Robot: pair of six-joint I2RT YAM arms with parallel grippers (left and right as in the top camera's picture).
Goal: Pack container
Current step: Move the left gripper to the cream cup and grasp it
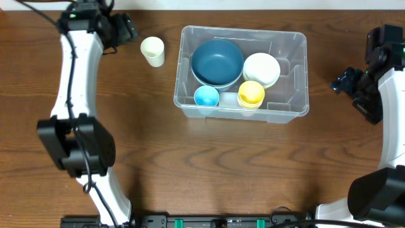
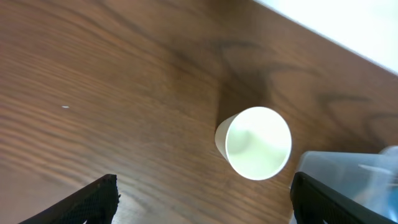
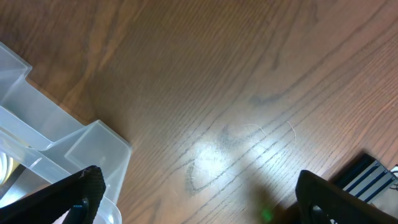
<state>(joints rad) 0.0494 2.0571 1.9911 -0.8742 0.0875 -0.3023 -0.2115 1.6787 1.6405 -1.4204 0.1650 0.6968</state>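
Observation:
The clear plastic container [image 1: 288, 109] stands at the table's middle back. It holds a large blue bowl [image 1: 217, 62], a white bowl [image 1: 261, 68], a small blue cup [image 1: 206, 97] and a yellow cup [image 1: 251, 94]. A cream cup [image 1: 152, 51] stands upright on the table left of the container; it also shows in the left wrist view [image 2: 256, 143]. My left gripper [image 2: 202, 199] is open and empty, just left of the cream cup. My right gripper [image 3: 199, 199] is open and empty, right of the container, whose corner [image 3: 74, 146] shows in the right wrist view.
The table is dark brown wood [image 1: 209, 171]. The table's far edge [image 2: 348, 43] runs close behind the cream cup. A black fixture [image 3: 367, 177] sits at the right wrist view's lower right.

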